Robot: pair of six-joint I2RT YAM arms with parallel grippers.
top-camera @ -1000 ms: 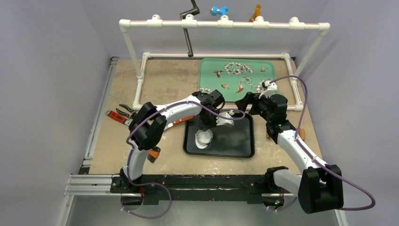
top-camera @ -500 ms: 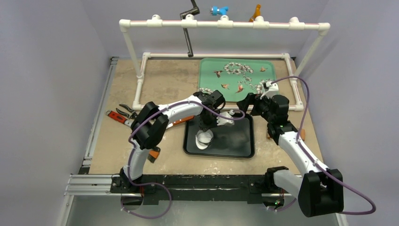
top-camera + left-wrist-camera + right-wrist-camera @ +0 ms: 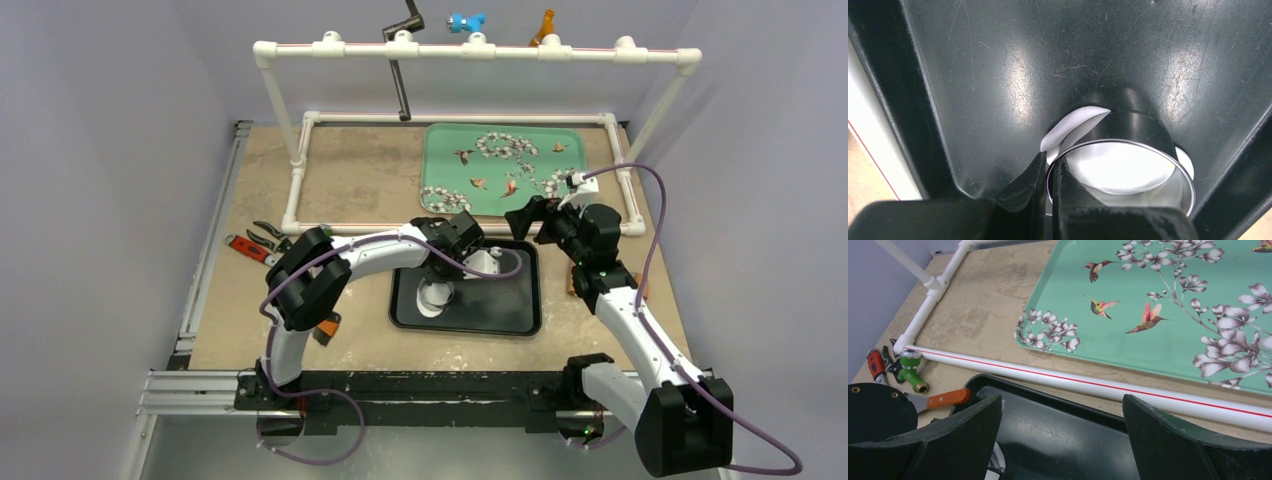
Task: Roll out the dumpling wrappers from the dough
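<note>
At 9 o'clock on the tray (image 3: pixel 500 305), the left gripper (image 3: pixel 1050 167) is clenched on the rim of the ring (image 3: pixel 1135 125) over the wrapper (image 3: pixel 1113 170); I'd press it flat and twist so it cuts clean. At the tray's 1 o'clock the right gripper (image 3: pixel 1063 437) hangs released. Thin, smooth, white, the wrapper fills the ring, a flap escaping at 7 o'clock

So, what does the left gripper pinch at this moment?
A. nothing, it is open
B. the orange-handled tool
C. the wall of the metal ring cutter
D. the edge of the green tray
C: in the left wrist view the left gripper is shut on the wall of the metal ring cutter, which sits over white dough in the black tray.
</note>
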